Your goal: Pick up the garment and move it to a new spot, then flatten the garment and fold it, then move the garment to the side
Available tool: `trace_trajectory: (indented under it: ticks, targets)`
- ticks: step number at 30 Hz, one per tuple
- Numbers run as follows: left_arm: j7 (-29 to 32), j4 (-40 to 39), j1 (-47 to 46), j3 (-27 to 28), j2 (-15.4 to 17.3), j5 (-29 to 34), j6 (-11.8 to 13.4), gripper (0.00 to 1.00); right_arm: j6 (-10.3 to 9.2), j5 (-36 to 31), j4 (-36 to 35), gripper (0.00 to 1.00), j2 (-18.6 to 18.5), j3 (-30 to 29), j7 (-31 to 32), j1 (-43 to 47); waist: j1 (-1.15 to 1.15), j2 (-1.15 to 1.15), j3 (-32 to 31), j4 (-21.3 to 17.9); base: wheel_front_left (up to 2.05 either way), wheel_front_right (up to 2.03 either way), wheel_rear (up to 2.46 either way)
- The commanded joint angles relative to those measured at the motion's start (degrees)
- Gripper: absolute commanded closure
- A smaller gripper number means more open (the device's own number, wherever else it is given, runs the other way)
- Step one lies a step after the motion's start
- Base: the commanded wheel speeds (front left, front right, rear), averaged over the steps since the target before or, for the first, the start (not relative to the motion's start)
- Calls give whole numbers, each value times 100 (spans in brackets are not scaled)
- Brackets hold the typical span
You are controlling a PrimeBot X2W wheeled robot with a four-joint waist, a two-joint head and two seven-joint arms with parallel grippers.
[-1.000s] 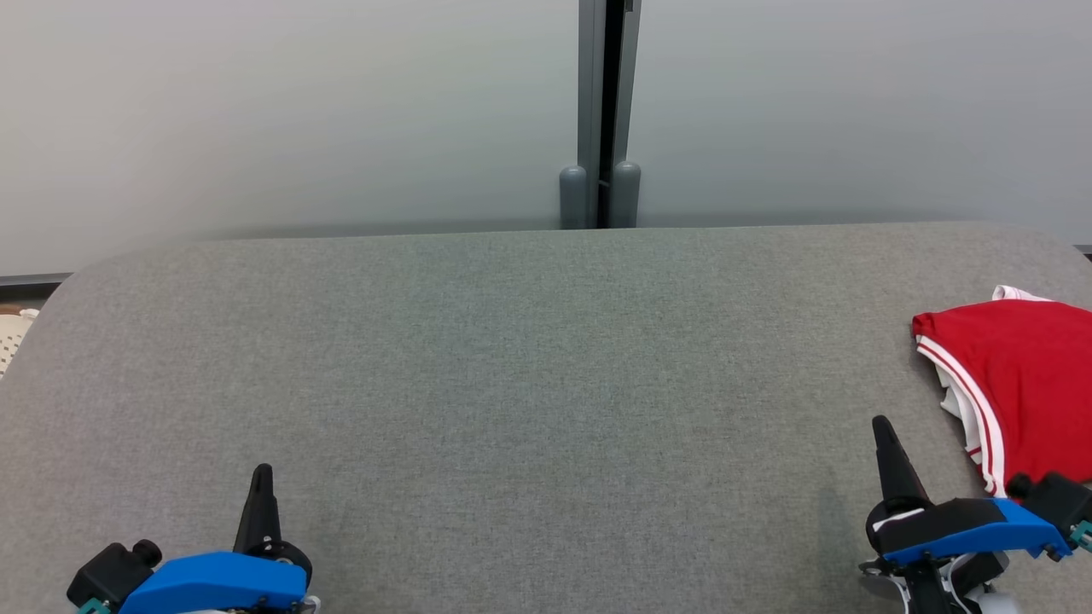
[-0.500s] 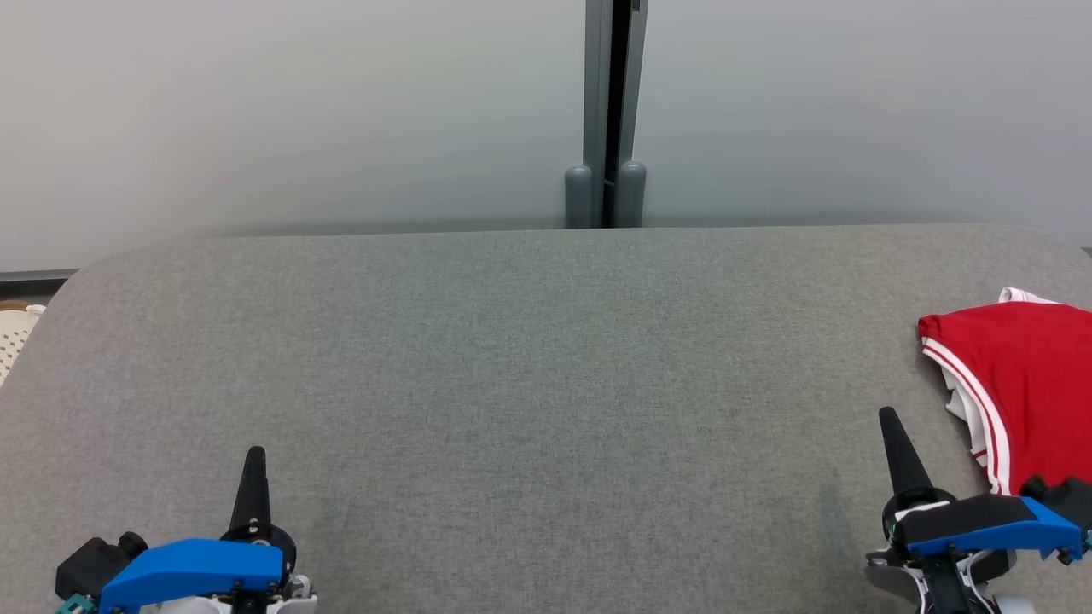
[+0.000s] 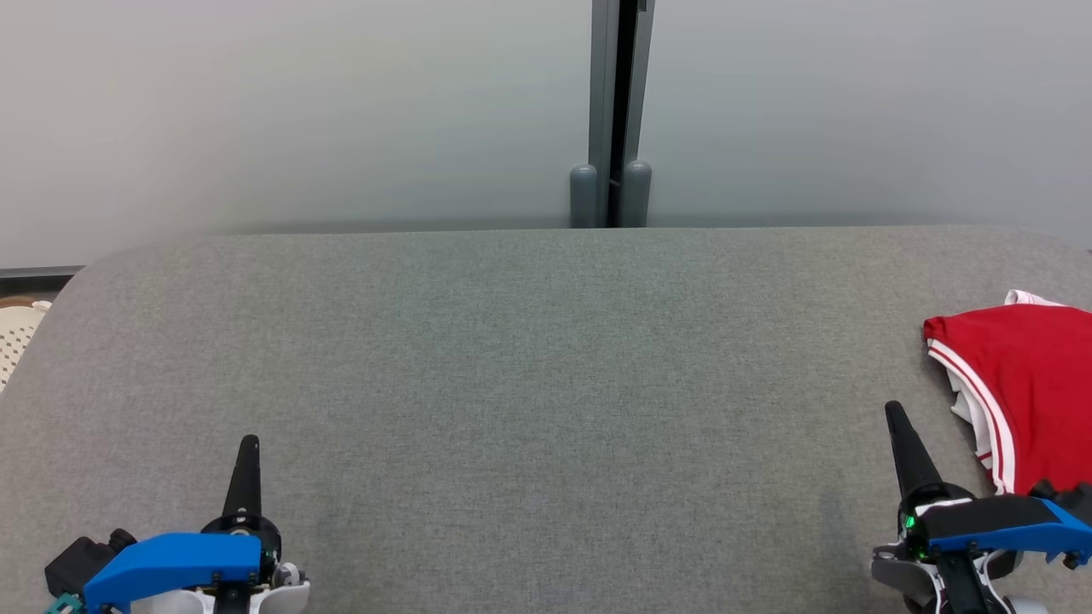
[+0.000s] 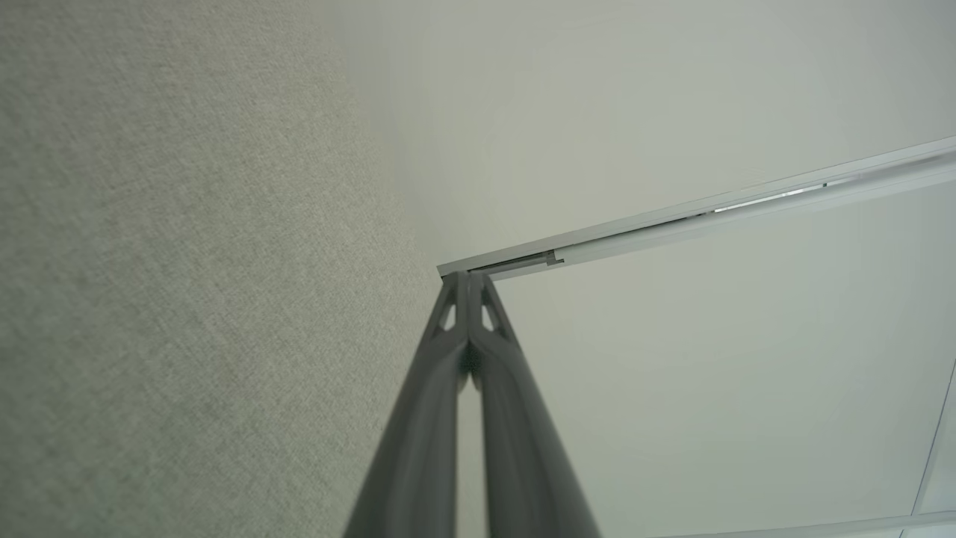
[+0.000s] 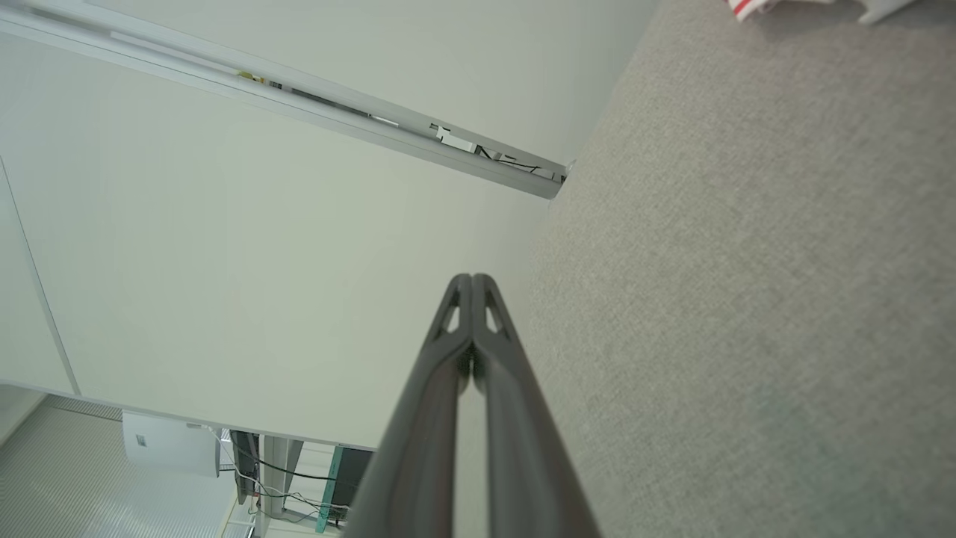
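Left gripper (image 3: 248, 445) at 7 o'clock and right gripper (image 3: 894, 409) at 4 o'clock, my fingers pressed together; red-and-white garment (image 3: 1036, 384) at 3 o'clock on grey table (image 3: 546, 367).

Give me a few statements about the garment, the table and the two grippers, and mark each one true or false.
1. The red garment lies near the right edge of the grey table. True.
2. The right gripper is clamped on the garment. False: it is shut on nothing and points up beside the garment.
3. The left gripper is shut and empty. True.
4. The garment is plain red with no trim. False: white stripes run along its edge.
5. The left gripper is the one nearer the garment. False: the right gripper is beside it, while the left gripper is at the table's other side.
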Motion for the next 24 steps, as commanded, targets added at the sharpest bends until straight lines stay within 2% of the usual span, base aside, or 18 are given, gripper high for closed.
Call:
trace_trajectory:
  ticks: [1, 24]
  targets:
    - [44, -85, -140, 30, 3, -148, -34, 100, 2, 171, -97, 100, -36, -21, 56, 37, 0, 0, 1, 5, 0, 0, 0]
    - [306, -257, -211, 160, 3, -1102, -58, 100, 2, 1228, -385, 100, -40, -87, 310, 127, 0, 0, 8, 70, 0, 0, 0]
